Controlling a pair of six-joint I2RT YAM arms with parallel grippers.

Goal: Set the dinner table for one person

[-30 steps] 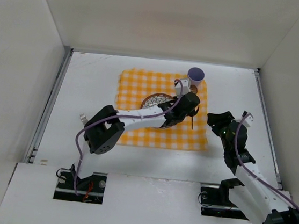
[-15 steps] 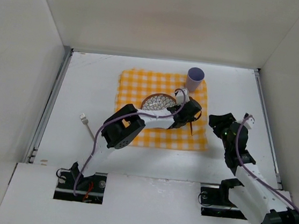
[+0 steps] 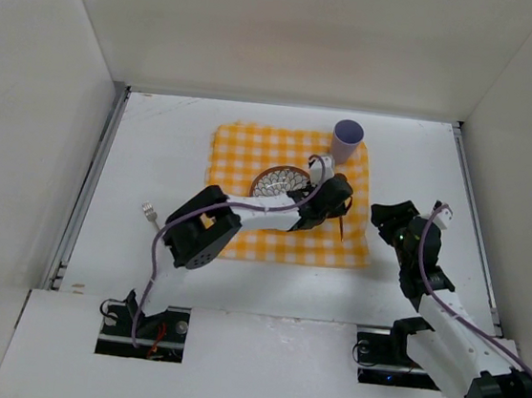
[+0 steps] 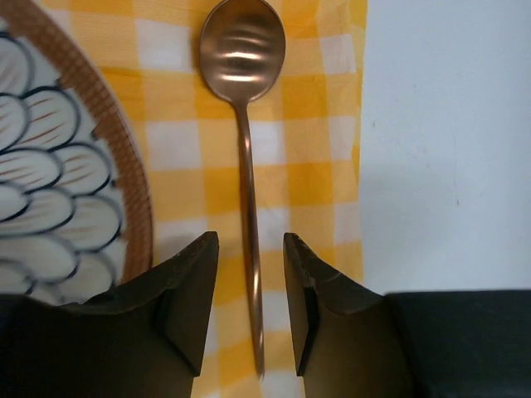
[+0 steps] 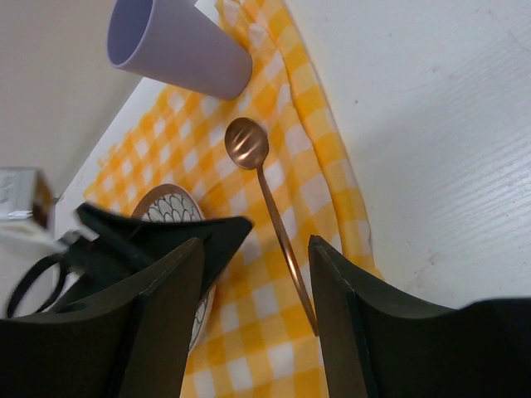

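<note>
- Since the earlier frames, the left arm's elbow is shifted, and the left gripper (image 4: 247, 249) is brought lower over the checked cloth (image 3: 243, 148).
- Its fingers are held apart on either side of the spoon (image 4: 246, 166), and nothing is clamped. The spoon is laid flat on the cloth just right of the plate (image 3: 278, 179), with its bowl pointing toward the purple cup (image 3: 348, 136).
- The right gripper (image 5: 255, 249) is also held apart and empty, just off the cloth's right edge.
- The dinner table (image 3: 157, 139) is spread under everything, with the cloth laid at its far middle.
- Plate, cup and spoon are judged to be placed already.
- The fork (image 3: 152, 215) is left on the bare table, well left of the cloth, and is judged still to be set beside the plate. No knife is seen.
</note>
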